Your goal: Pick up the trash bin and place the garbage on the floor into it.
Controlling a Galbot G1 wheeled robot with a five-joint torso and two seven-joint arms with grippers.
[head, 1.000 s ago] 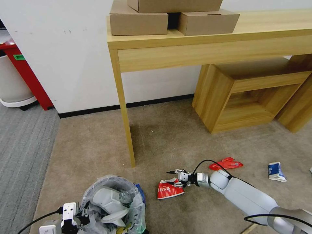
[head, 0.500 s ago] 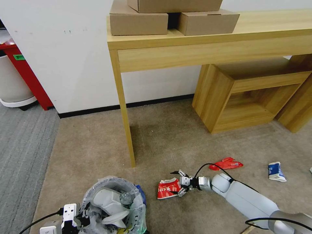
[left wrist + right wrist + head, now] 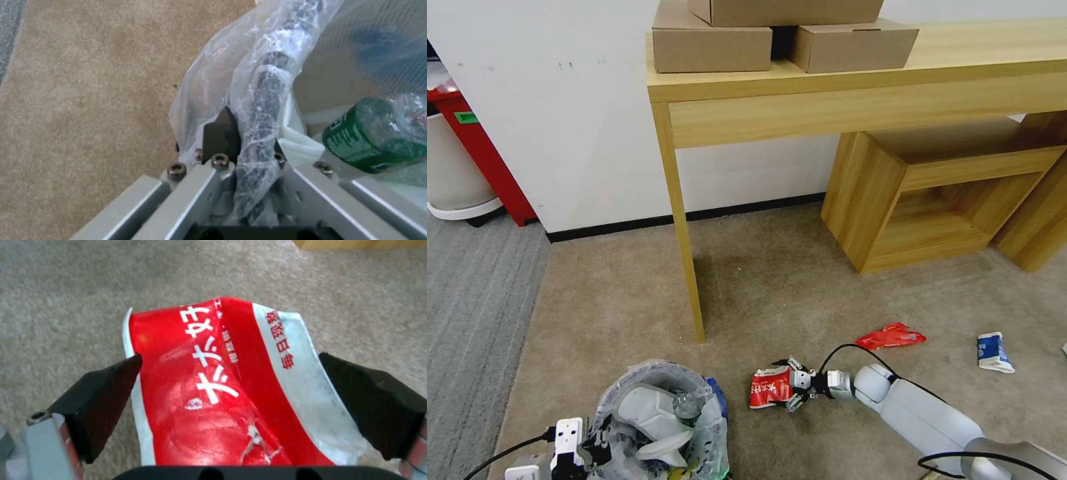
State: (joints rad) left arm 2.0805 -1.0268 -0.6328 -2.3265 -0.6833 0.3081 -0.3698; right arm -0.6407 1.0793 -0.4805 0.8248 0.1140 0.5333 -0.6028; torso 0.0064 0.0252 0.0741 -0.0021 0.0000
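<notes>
My right gripper [image 3: 791,391] straddles the crushed cup [image 3: 770,387] on the carpet, jaws open. My left gripper [image 3: 247,141] pinches the trash bin [image 3: 657,427] rim. A red wrapper [image 3: 891,337] and carton [image 3: 993,352] lie beyond, off to the right.

The trash bin [image 3: 657,427], small and round, is lined with a crinkly translucent whitish bag; a bit of blue shows at its side. Its bagged rim [image 3: 262,100] is clamped by the left claw [image 3: 249,140]. White slippers [image 3: 650,417] and a green-label clear bottle [image 3: 369,140] are seen inside it. A crushed red-and-white cup [image 3: 770,388] lies flattened on the carpeted floor just beside the bin, bracketed by the spread fingers [image 3: 104,396] of the right claw [image 3: 792,390]. A red wrapper [image 3: 892,337] and a blue-white carton [image 3: 994,351] lie farther right on the floor, well apart.
</notes>
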